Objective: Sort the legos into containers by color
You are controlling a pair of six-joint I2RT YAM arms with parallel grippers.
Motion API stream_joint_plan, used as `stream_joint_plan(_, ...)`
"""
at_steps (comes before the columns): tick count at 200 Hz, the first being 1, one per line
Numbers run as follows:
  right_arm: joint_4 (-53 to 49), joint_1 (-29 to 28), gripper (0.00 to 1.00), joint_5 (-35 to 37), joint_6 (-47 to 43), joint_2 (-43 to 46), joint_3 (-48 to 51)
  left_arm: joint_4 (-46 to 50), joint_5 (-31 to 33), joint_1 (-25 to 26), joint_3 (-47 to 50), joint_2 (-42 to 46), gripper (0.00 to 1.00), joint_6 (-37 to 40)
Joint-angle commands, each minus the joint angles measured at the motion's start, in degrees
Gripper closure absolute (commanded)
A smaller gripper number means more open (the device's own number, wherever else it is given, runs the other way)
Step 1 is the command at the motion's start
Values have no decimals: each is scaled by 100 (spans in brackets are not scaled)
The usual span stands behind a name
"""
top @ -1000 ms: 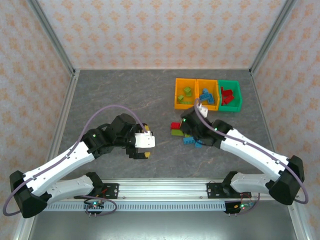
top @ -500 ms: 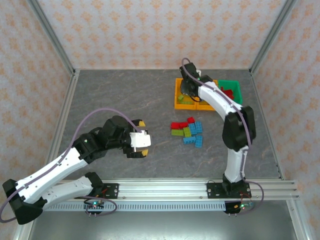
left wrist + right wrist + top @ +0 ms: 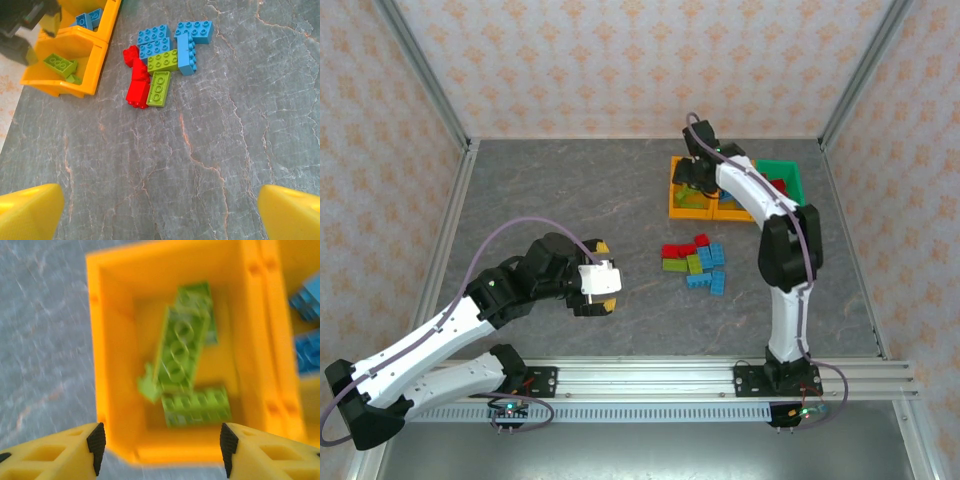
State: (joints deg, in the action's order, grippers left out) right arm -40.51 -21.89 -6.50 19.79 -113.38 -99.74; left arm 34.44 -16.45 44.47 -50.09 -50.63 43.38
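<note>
Loose legos (image 3: pixel 695 265) in red, lime and blue lie in a small pile mid-table, also in the left wrist view (image 3: pixel 165 60). At the back right stand three containers in a row: an orange bin (image 3: pixel 676 198), a second orange bin (image 3: pixel 733 212) and a green bin (image 3: pixel 792 172). My right gripper (image 3: pixel 693 180) hovers over the left orange bin (image 3: pixel 115 355), open, nothing between its pads. Below it lime bricks (image 3: pixel 182 350) lie in that bin, one tilted. My left gripper (image 3: pixel 615 277) (image 3: pixel 161 215) stands wide open and empty, left of the pile.
Blue bricks (image 3: pixel 307 340) lie in the middle orange bin (image 3: pixel 107 20), red ones in the green bin. The right arm stretches from its base over the table's right side. Metal frame posts and patterned walls close the table in.
The right arm swung from the pile to above the left orange bin, then its jaws opened. The left arm drew back slightly and its gripper opened fully.
</note>
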Motion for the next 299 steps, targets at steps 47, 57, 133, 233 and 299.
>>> stream_joint_plan(47, -64, -1599, 34, 1029, 1151, 2894, 2869, -81, -123, -26, -121, -208, 0, -88)
stream_joint_plan(57, -288, -1844, 33, 1251, 1300, 2962, 3054, -110, -139, -27, -92, -210, 0, -78)
stream_joint_plan(133, -397, -2152, 16, 852, 2491, 2885, 4207, -161, -255, -26, -45, -342, 0, -56)
stream_joint_plan(233, 50, -2092, 27, 925, 5138, 2420, 4397, -218, -189, -26, 56, -330, 0, 6)
stream_joint_plan(299, 573, -1995, 39, 536, 5894, 2192, 4815, -207, -194, -27, 69, -333, 0, 35)
